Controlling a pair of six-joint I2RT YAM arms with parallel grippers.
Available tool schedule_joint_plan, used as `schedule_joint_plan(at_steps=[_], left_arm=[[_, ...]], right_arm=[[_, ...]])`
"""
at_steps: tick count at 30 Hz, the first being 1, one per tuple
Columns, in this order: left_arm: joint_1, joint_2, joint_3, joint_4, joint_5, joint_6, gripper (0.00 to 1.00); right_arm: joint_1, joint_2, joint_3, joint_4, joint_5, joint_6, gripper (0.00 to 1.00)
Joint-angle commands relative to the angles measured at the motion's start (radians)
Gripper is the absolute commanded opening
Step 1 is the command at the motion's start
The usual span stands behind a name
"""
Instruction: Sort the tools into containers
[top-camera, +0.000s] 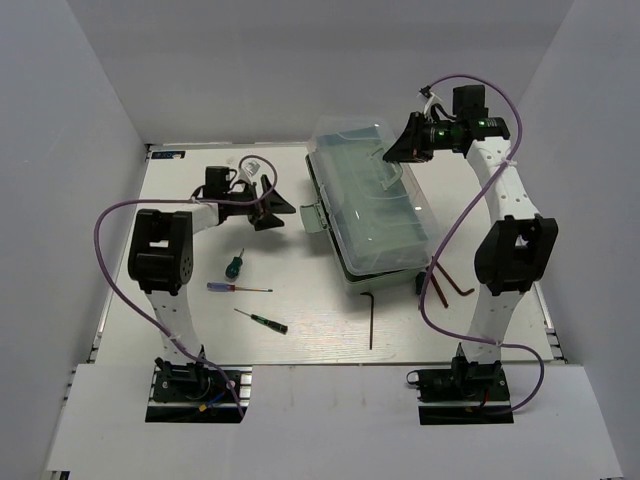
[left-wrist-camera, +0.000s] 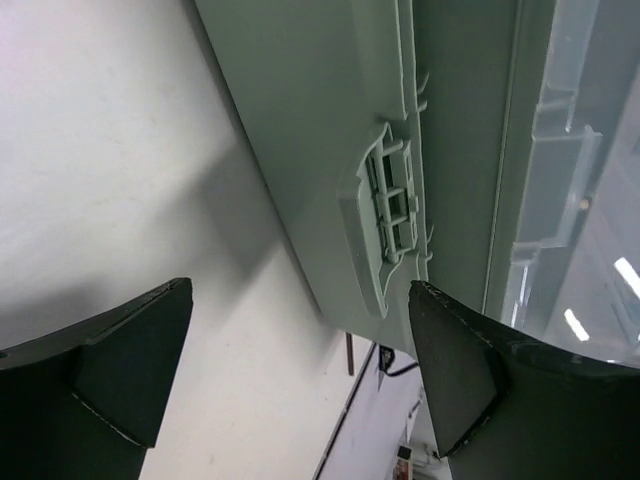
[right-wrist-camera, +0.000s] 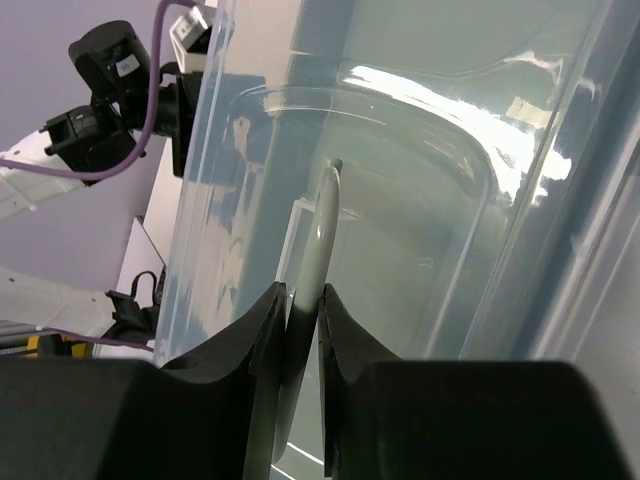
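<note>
Toolbox (top-camera: 372, 205) lengthwise near-to-far, slightly skewed

no legible text, no readable labels

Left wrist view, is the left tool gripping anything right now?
No, the left tool stands wide open, with nothing but the table and the toolbox wall seen in the gap.
</note>
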Motion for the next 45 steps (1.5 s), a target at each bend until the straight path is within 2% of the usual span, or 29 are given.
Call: schedule_joint_plan(at_steps=[1,8,13,14,16,17,20,23,24,31,34,41,45], left_arm=[[-0.050,-0.034,-0.012,0.091,0.045,-0.038,0.98],[-0.119,0.020,0.034,0.183,0.004,-0.128,0.95],[-0.140,0.057,0.081,0.167,-0.018,-0.137,0.86],[-0.150,0.066,0.081,0.157,-0.030,-0.137,0.78],[-0.150,0.066,0.070,0.157,-0.030,-0.137,0.70],[-0.161,0.066,0.070,0.145,-0.041,-0.128,0.59],[-0.172,0.086,0.070,0.163,-0.041,-0.128,0.46],[-0.182,0.095,0.084,0.174,-0.032,-0.149,0.18],[-0.192,0.104,0.099,0.174,-0.032,-0.158,0.00],[-0.118,0.068,0.176,0.138,-0.094,-0.181,0.00],[-0.036,0.048,0.213,0.097,-0.104,-0.172,0.00],[0.104,0.014,0.182,0.043,-0.114,-0.149,0.00],[0.170,0.014,0.172,0.014,-0.105,-0.126,0.00]], right_arm=[[-0.005,-0.004,0.037,0.115,-0.030,-0.031,0.00],[-0.005,-0.008,0.025,0.115,-0.027,-0.034,0.00],[-0.005,-0.007,0.023,0.118,-0.027,-0.027,0.00],[-0.004,-0.008,0.026,0.123,-0.027,-0.025,0.00],[-0.005,-0.007,0.026,0.120,-0.026,-0.024,0.00],[-0.004,-0.007,0.026,0.123,-0.024,-0.021,0.00],[-0.005,-0.008,0.022,0.123,-0.026,-0.018,0.00],[-0.005,-0.007,0.034,0.132,-0.021,-0.014,0.00],[-0.004,-0.005,0.037,0.134,-0.018,-0.016,0.00],[-0.019,0.007,0.129,0.091,0.038,-0.076,0.00],[-0.045,0.009,0.156,0.063,0.074,-0.125,0.00],[-0.084,0.027,0.175,-0.001,0.192,-0.205,0.00],[-0.082,0.058,0.173,-0.047,0.261,-0.309,0.00]])
